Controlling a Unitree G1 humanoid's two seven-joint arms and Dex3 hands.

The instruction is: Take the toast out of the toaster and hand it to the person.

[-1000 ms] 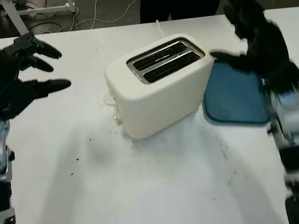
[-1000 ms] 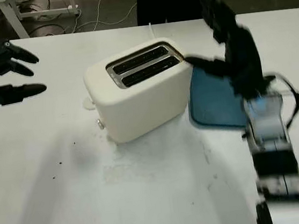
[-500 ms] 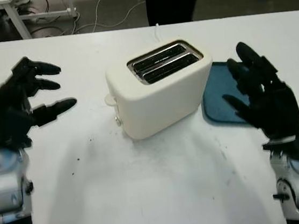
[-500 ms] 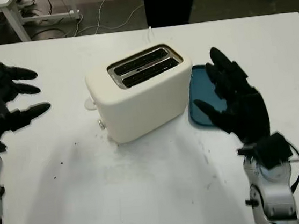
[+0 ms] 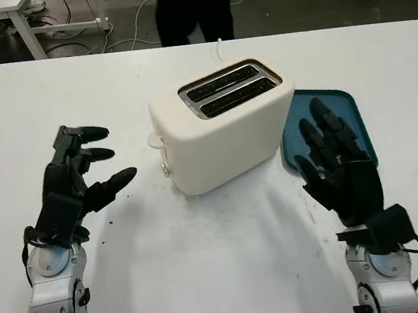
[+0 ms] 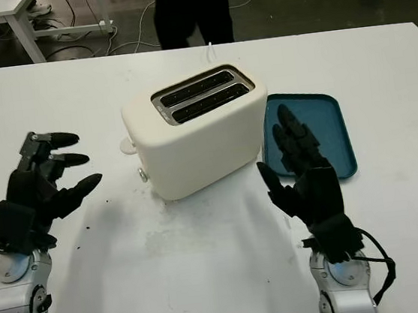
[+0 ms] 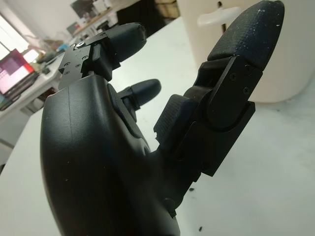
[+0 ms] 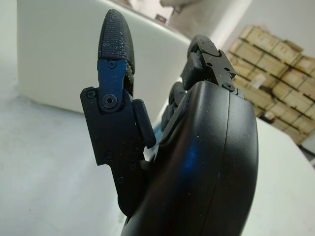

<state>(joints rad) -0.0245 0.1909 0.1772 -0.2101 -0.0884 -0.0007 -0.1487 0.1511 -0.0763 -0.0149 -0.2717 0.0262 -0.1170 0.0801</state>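
- Left hand [image 5: 77, 188] hovers empty above the surface's near-left part, fingers extended toward the toaster [image 5: 224, 124]; well apart from it.
- Right hand [image 5: 338, 164] is raised empty near the surface's near-right part, fingers straight, over the near edge of a blue tray [image 5: 348, 114]; the tray lies just beside the toaster, toward the right edge.
- The cream toaster stands mid-surface, nearer the far edge; its two slots [image 5: 228, 88] look dark, and whether toast sits inside cannot be told.
- A person [image 5: 192, 7] in dark clothing stands beyond the far edge, behind the toaster.
- Risk, as a judgement: with any toast sunk low in the slots, thick fingers may fail to reach it; pushing from one side could shove or tip the light toaster; a slice pinched too hard may crumble before the handover.
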